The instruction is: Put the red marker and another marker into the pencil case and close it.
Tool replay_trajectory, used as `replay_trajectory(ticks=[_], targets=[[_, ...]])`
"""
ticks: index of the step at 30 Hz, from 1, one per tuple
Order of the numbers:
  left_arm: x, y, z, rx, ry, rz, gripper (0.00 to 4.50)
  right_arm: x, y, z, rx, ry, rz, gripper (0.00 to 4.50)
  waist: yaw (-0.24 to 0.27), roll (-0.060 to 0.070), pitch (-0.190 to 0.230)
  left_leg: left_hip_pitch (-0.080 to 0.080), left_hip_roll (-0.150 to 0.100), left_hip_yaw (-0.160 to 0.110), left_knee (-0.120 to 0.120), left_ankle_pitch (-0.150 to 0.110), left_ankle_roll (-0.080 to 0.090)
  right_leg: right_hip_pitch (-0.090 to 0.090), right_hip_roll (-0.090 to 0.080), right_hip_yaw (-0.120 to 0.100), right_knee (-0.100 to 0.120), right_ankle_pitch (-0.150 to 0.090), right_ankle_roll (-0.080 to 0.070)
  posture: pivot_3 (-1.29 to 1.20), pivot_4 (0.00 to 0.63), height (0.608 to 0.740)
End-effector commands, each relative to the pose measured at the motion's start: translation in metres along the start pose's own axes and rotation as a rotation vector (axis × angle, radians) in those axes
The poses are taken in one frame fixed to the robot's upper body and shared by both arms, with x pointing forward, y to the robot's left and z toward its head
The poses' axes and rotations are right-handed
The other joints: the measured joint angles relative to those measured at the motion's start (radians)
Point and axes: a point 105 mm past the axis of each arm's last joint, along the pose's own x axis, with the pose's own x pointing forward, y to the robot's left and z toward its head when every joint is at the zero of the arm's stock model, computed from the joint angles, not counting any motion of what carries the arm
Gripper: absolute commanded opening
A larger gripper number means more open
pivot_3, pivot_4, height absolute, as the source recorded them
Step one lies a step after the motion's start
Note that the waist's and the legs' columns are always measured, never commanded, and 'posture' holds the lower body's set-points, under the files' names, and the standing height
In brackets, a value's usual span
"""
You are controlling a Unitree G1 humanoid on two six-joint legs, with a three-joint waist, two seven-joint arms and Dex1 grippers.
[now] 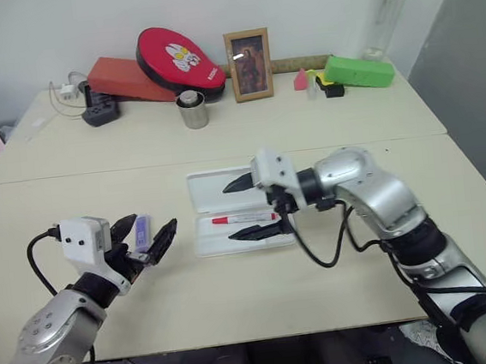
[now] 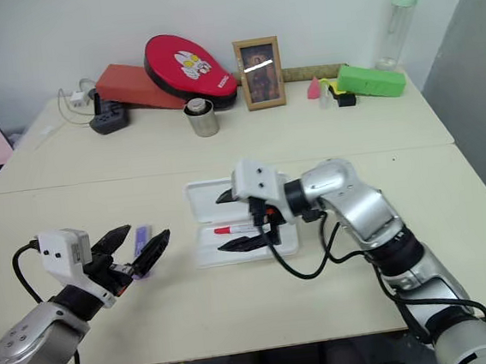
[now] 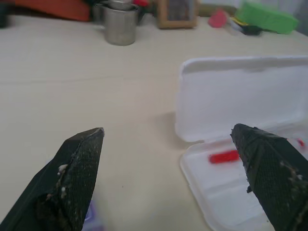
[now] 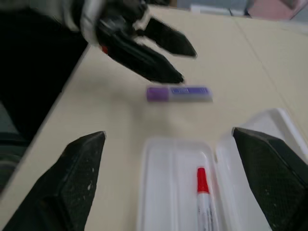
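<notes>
From the head cameras, the case (image 1: pixel 239 210) lies open on the table (image 1: pixel 325 140), lid flat behind the tray, and the red marker (image 1: pixel 245 219) already lies in the tray — so the first item is in, while the purple marker (image 1: pixel 142 232) is still out on the table, well to the left of the case, and the lid is not yet shut. The right gripper (image 1: pixel 251 207) hangs over the case with its jaws spread wide and empty, the red marker below and between them; the left gripper (image 1: pixel 148 234) stands at the purple marker, jaws parted, nothing grasped. In the left wrist view the two fingers (image 3: pixel 77 183) stand far apart; a purple blur sits by the base of one finger, so the marker looks to lie low and to one side rather than centred — the case and red cap show beyond. In the right wrist view its own jaws are released above the tray, the red marker between them; the purple marker (image 4: pixel 179 94) lies beyond the case, just beside the left gripper's tips.
</notes>
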Motion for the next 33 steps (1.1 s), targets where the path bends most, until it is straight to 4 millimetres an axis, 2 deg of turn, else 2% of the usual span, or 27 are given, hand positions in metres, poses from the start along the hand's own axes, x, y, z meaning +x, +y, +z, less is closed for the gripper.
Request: replay_trajectory(ticks=[1,4,8,11,15,19,24,30,33], targets=[[0.006,0.033,-0.009,-0.003,0.018,0.275,4.50,-0.016,-0.001,0.000,0.008,-0.006,-0.023,4.43,0.001,0.000,0.000,0.000,0.000,0.000,0.000,0.000,0.000,0.000,0.000,0.000,0.000,0.000,0.000,0.00,0.150,0.740],[0.012,0.042,-0.019,-0.058,0.048,0.359,4.50,-0.017,-0.005,-0.008,0.017,0.028,-0.050,4.43,-0.004,0.000,0.000,0.001,0.000,0.000,0.000,0.000,0.000,0.001,0.001,-0.001,0.001,0.000,0.000,0.00,0.150,0.740],[0.018,0.035,-0.042,-0.105,0.130,0.353,4.50,-0.014,-0.007,-0.006,0.021,0.017,-0.066,4.43,-0.004,0.000,0.000,0.000,0.000,0.002,0.000,0.000,0.000,-0.001,0.001,-0.001,0.001,0.000,0.000,0.00,0.150,0.740],[0.022,0.029,-0.049,-0.083,0.160,0.311,4.50,-0.012,-0.008,-0.005,0.017,0.014,-0.071,4.43,-0.003,0.000,0.000,0.000,0.000,0.002,0.000,0.000,0.000,-0.001,0.001,0.000,0.001,0.000,0.000,0.00,0.150,0.740],[0.019,0.034,-0.069,-0.062,0.258,0.330,4.50,-0.011,-0.007,-0.003,0.013,0.005,-0.077,4.43,-0.002,0.000,0.000,0.000,0.000,0.001,0.000,0.000,0.000,0.000,0.001,0.000,0.001,0.000,0.000,0.00,0.150,0.740],[0.017,0.038,-0.072,-0.046,0.281,0.340,4.50,-0.012,-0.009,-0.003,0.014,0.002,-0.091,4.43,-0.002,0.001,-0.001,0.001,-0.001,0.002,0.000,0.000,0.000,0.000,0.001,0.000,0.001,0.000,0.000,0.00,0.150,0.740],[0.018,0.040,-0.071,-0.040,0.275,0.342,3.76,-0.013,-0.014,-0.002,0.023,-0.010,-0.116,4.50,-0.002,0.001,-0.001,0.002,0.000,0.002,0.000,0.000,0.000,0.000,0.001,0.000,0.001,0.000,0.000,0.00,0.150,0.740],[0.018,0.040,-0.072,-0.044,0.272,0.341,2.34,-0.013,-0.013,-0.003,0.027,-0.012,-0.116,4.50,-0.002,0.001,-0.001,0.001,0.000,0.002,0.000,0.000,0.000,0.000,0.000,0.000,0.001,0.000,0.000,0.00,0.150,0.740],[0.018,0.041,-0.071,-0.036,0.272,0.350,1.92,-0.012,-0.013,-0.003,0.027,-0.011,-0.117,4.50,-0.002,0.001,-0.001,0.001,0.000,0.002,0.000,0.000,0.000,0.000,0.000,0.000,0.001,0.000,0.000,0.00,0.150,0.740]])
